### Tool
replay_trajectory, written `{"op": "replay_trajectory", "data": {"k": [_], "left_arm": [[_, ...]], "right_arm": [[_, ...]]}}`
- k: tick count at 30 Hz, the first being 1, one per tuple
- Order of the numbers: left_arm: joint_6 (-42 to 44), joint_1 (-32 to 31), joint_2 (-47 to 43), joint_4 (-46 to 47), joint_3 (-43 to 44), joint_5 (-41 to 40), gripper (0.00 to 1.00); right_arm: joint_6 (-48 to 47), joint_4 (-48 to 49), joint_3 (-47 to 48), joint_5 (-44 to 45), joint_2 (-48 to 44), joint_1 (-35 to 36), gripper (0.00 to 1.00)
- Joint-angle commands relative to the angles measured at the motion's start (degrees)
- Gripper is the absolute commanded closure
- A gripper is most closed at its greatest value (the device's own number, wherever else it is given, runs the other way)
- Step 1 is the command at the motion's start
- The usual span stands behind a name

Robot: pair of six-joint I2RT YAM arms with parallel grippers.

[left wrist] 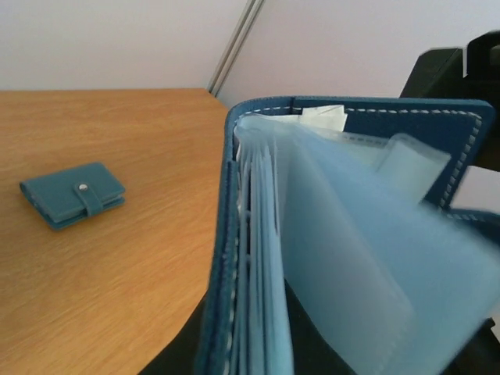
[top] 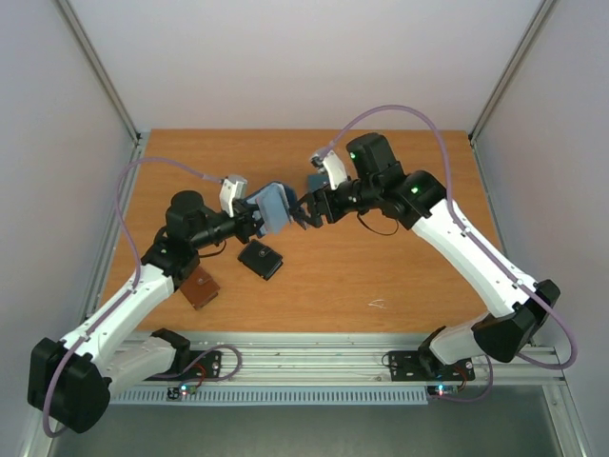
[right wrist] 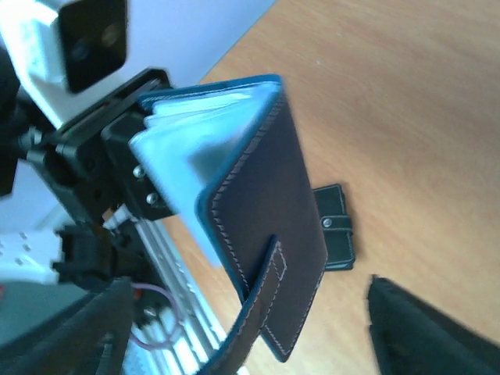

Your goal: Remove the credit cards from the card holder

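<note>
Card holder point(top: 271, 205) aloft over mid-table, between the two arms. Left gripper point(top: 249, 217) clamped on one edge of it; right gripper point(top: 304, 213) just beside it, fingers apart, touching nothing. Expect it to be light and floppy: soft stitched cover, clear pockets point(left wrist: 344, 258) fanning loose, probably slick. You can't make out any credit cards in the sleeves. Pinch a card's exposed edge at a pocket mouth, not the film
</note>
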Motion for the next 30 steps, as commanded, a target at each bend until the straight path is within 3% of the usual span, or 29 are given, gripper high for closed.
{"op": "replay_trajectory", "data": {"k": [1, 11, 19, 28, 30], "left_arm": [[2.5, 0.0, -0.7, -0.8, 1.6, -1.2, 1.00], [2.2, 0.0, -0.4, -1.2, 2.3, -2.4, 1.00], [0.8, 0.0, -0.2, -0.6, 2.1, -3.0, 1.00], [1.0, 0.0, -0.8, -1.2, 1.5, -3.4, 1.00], [0.6, 0.0, -0.8, -0.6, 1.4, -3.0, 1.00]], "right_arm": [[-2.8, 4.7, -0.1, 1.1, 1.4, 4.5, 0.04], [-7.3, 0.8, 5.6, 30.2, 10.0, 15.5, 0.01], [-3.6, 0.5, 9.1, 41.9, 15.2, 18.1, 0.02], [-2.0, 1.0, 5.3, 46.4, 12.6, 17.3, 0.36], [-0.7, 0.5, 4.8, 46.2, 12.2, 16.6, 0.48]]}}
